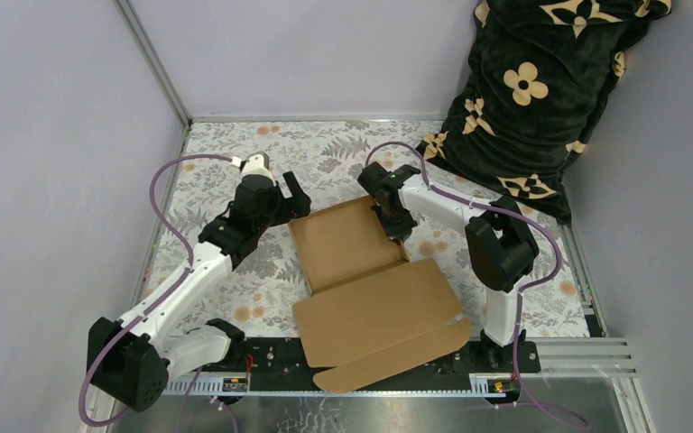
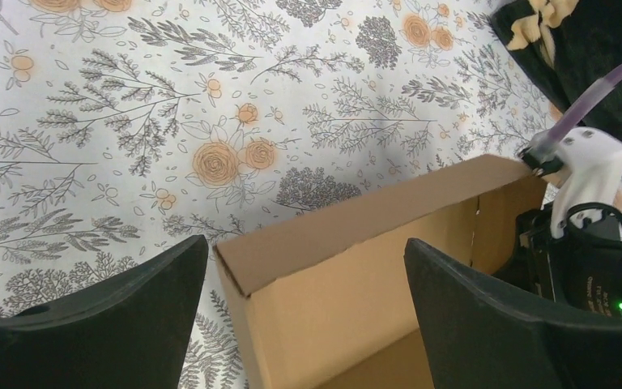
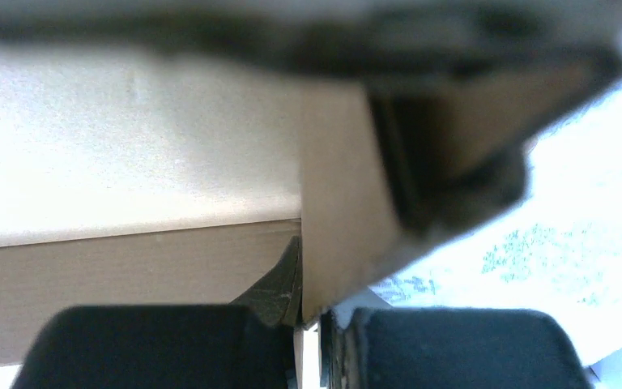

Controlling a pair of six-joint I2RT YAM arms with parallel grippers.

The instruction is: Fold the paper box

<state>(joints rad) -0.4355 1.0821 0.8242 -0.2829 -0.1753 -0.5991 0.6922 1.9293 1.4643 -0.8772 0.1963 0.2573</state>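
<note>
Floral tabletop (image 1: 325, 149), paper box (image 3: 129, 162) wall blurred

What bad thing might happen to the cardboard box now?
The right gripper pinches one thin side wall of the paper box. A hard pull might crease or tear it, or the wall might slip free. The left gripper hangs open by the box's far left corner, and coming in crooked might push that standing wall flat. The front flap overhangs the near edge of the table and might snag.

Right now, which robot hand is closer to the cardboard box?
Right. The right gripper is shut on the paper box's right wall; the left gripper hangs open over its far-left corner.
</note>
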